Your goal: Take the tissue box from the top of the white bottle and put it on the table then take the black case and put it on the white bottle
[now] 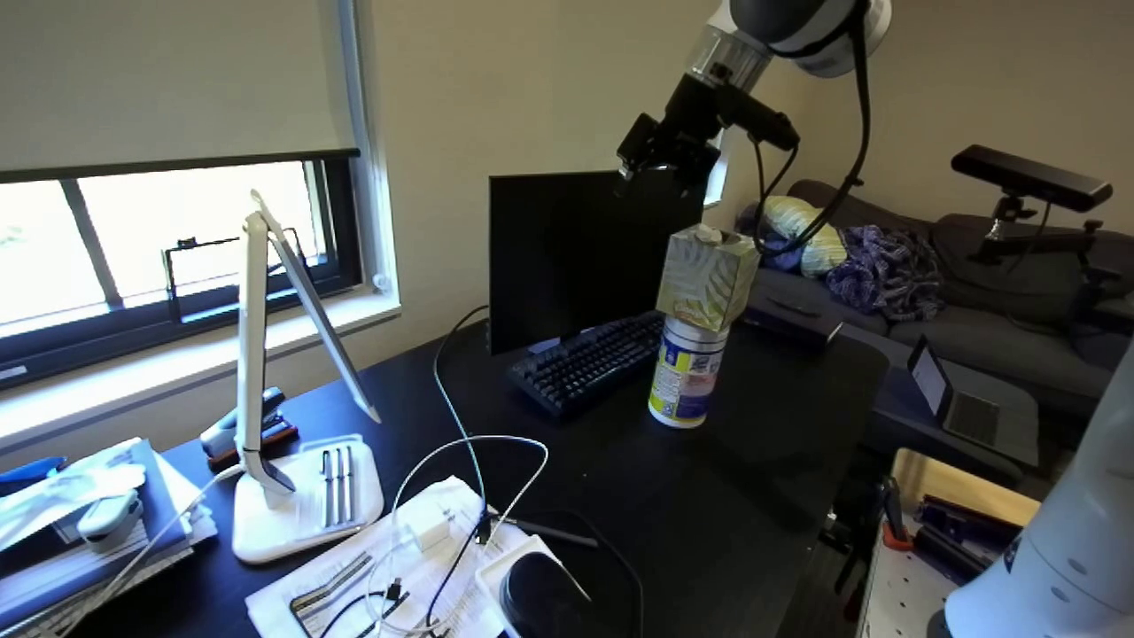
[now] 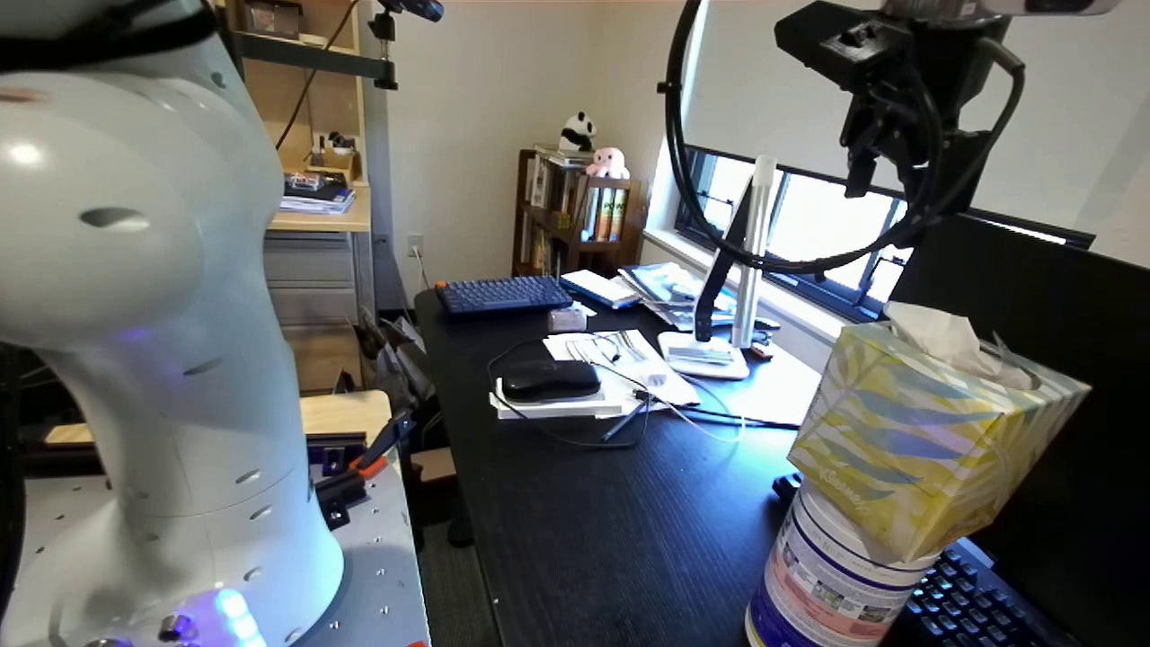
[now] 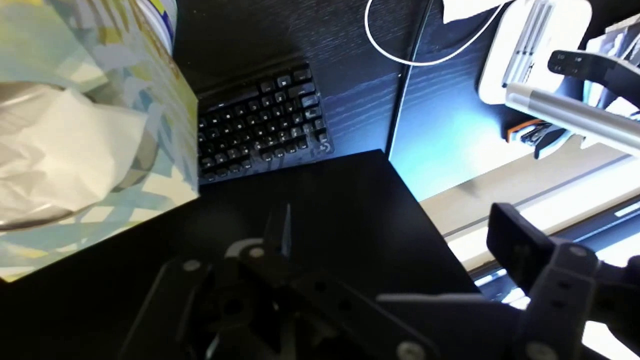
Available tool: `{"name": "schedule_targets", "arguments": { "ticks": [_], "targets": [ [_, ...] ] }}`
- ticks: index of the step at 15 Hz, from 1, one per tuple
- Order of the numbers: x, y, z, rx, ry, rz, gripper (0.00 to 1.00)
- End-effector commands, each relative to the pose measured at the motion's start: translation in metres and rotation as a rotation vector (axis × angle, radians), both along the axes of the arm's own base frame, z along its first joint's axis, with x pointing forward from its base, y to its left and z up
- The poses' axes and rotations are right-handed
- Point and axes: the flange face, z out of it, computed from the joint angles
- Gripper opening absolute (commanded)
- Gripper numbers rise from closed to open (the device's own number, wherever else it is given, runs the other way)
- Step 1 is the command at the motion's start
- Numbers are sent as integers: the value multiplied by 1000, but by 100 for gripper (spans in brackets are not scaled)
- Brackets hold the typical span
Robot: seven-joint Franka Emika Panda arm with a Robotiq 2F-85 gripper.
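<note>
Gripper (image 3: 390,230) comes first, since it's jammed right up in the wrist camera: fingers spread wide, nothing between them, with the gap over the dark monitor (image 3: 350,190). Meanwhile the tissue box (image 1: 706,279) is parked on top of the white bottle (image 1: 687,377) in both exterior views, its base poking out past the cap, so step one isn't done. My guess on why the gripper hangs up high, angled downward: it wants room over that tissue tuft before dropping around the sides. Wrist view has the box way off to one side though, so I'd reckon it needs to shift over first. That overhang makes me nervous too, since an off-centre bump could tip the box or topple the whole stack onto the keyboard (image 1: 589,359) just behind. For setting the box down, the surface (image 1: 682,496) in front of the bottle looks handy. Pretty sure the black case (image 2: 550,380) is that rounded thing lying on a white box (image 2: 575,409); being propped up probably helps with getting a grip, but watch the cables (image 1: 483,437) looping nearby.
</note>
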Motion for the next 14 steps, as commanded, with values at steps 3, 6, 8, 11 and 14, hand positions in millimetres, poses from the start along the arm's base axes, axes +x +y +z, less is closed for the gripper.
{"name": "schedule_targets", "arguments": {
  "ticks": [3, 6, 8, 11, 14],
  "targets": [
    [-9, -39, -4, -17, 85, -1, 100],
    [-10, -30, -3, -8, 54, -23, 100],
    [-7, -17, -2, -14, 54, 1, 100],
    [-7, -17, -6, -112, 7, 82, 100],
    [-10, -37, -18, -179, 87, 125, 100]
  ]
}}
